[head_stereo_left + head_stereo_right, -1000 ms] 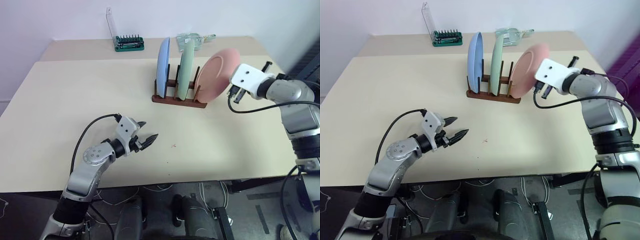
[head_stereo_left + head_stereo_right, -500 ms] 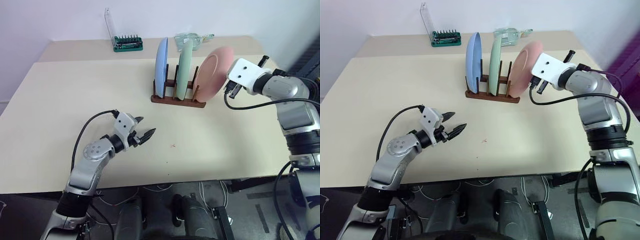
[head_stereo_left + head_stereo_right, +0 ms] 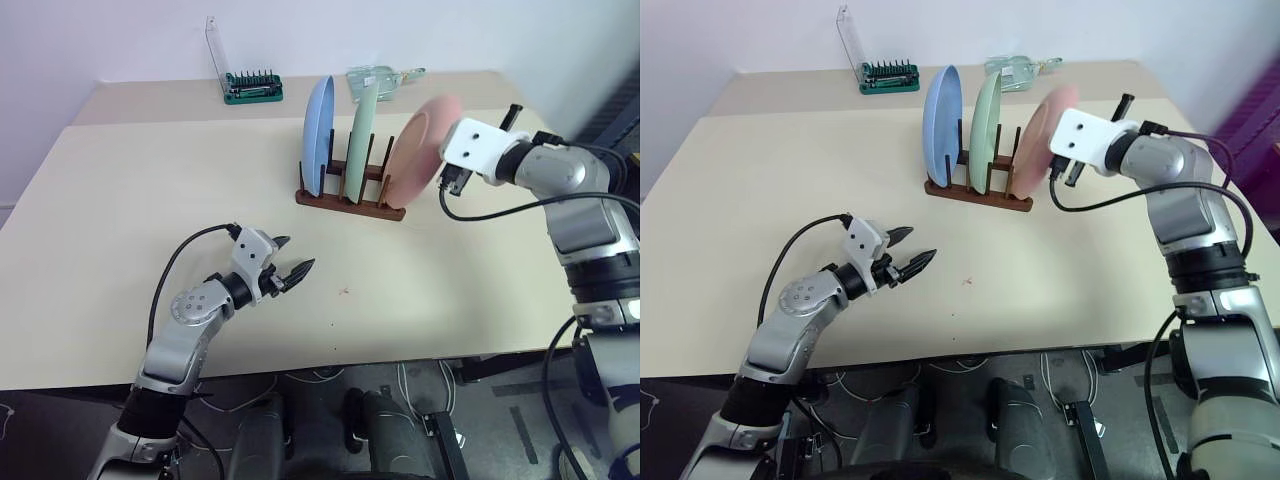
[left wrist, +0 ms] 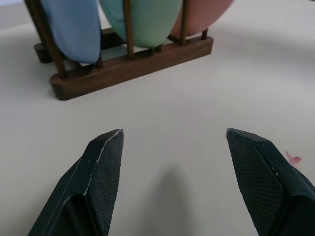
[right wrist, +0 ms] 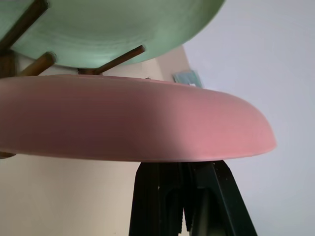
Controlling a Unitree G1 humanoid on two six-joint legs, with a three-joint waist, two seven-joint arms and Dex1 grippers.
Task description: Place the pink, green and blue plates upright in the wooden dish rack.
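The blue plate (image 3: 318,135) and the green plate (image 3: 362,135) stand upright between the pegs of the wooden dish rack (image 3: 350,205). At the rack's right end the pink plate (image 3: 415,150) has its lower edge in the rack and leans slightly right. My right gripper (image 5: 184,172) is shut, its fingertips against the pink plate's right rim with nothing pinched between them. My left gripper (image 3: 290,272) hovers open and empty low over the table, well in front of the rack and pointing toward it.
A green bit holder (image 3: 252,88) with a clear lid stands at the back of the table (image 3: 150,180). A clear dustpan (image 3: 380,78) lies behind the rack. A small red speck (image 3: 345,292) marks the table near my left gripper.
My right gripper has risen and moved left against the pink plate, which now stands steeper at the rack's right end. The left gripper has stayed put.
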